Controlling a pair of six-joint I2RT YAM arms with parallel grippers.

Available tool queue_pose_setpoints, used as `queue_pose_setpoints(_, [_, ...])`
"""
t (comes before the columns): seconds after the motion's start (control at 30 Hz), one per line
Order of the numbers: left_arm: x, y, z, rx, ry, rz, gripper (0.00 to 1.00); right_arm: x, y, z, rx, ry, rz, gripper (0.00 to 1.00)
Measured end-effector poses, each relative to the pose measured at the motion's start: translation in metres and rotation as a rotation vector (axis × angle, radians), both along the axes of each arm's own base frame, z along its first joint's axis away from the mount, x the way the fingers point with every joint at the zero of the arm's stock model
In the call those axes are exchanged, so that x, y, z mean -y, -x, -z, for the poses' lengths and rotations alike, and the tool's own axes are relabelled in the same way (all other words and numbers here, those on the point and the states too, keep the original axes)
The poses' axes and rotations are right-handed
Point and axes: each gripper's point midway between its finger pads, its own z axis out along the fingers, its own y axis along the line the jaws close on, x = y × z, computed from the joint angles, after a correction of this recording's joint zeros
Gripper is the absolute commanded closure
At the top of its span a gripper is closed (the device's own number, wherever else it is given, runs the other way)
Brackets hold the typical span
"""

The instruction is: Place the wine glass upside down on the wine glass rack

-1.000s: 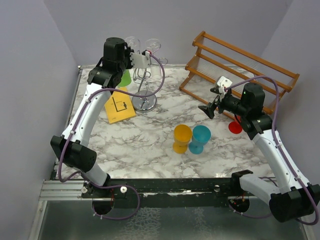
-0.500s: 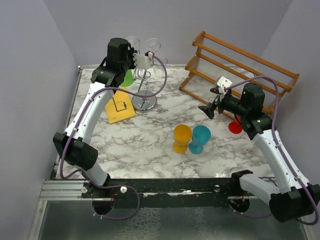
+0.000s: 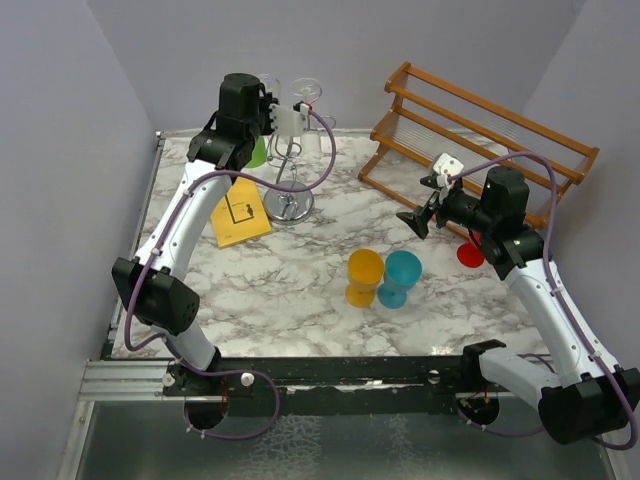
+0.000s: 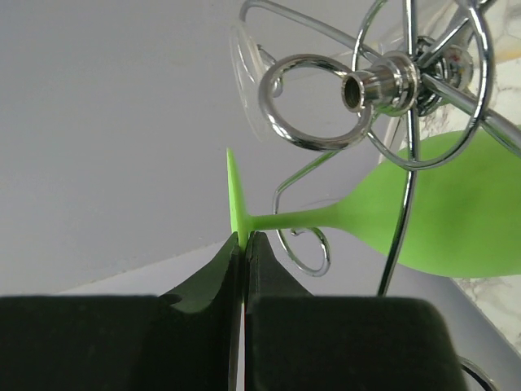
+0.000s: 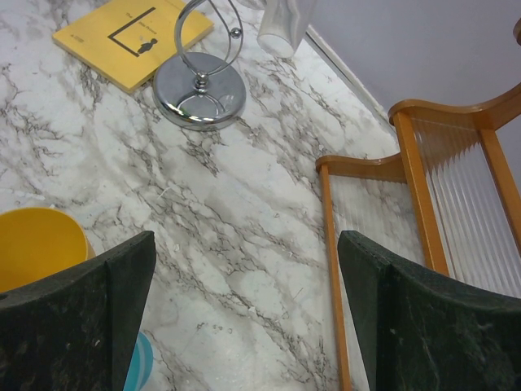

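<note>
My left gripper (image 4: 242, 239) is shut on the thin foot of a lime green wine glass (image 4: 456, 212). The glass also shows in the top view (image 3: 257, 154), mostly hidden under the wrist. Its stem (image 4: 301, 218) runs past a curled arm of the chrome wine glass rack (image 4: 383, 81); I cannot tell whether they touch. The rack (image 3: 290, 205) stands at the back left, with two clear glasses (image 3: 307, 92) hanging on it. Its base shows in the right wrist view (image 5: 199, 91). My right gripper (image 5: 244, 269) is open and empty above the table, right of centre (image 3: 420, 216).
A yellow book (image 3: 238, 215) lies left of the rack's base. A yellow cup (image 3: 364, 275) and a teal cup (image 3: 402, 272) stand mid-table. A red glass foot (image 3: 470, 254) shows under the right arm. A brown wooden slatted rack (image 3: 480, 135) stands at the back right.
My left arm has moved slightly right and toward the back, carrying the green glass closer to the chrome rack. The right arm has not moved.
</note>
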Motion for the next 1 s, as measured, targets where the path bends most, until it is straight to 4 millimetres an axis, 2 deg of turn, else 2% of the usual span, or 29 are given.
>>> queue_pose_setpoints(0.53, [-0.001, -0.009, -0.019, 0.081, 0.027, -0.025, 1.00, 0.000, 0.000, 0.000, 0.000, 0.000, 0.000, 0.07])
queue_pose_setpoints(0.87, [-0.005, -0.016, -0.017, 0.095, 0.025, -0.058, 1.00, 0.000, 0.000, 0.000, 0.000, 0.000, 0.000, 0.07])
queue_pose_setpoints(1.0, [-0.007, -0.023, -0.005, 0.074, 0.019, -0.069, 1.00, 0.000, 0.000, 0.000, 0.000, 0.000, 0.000, 0.07])
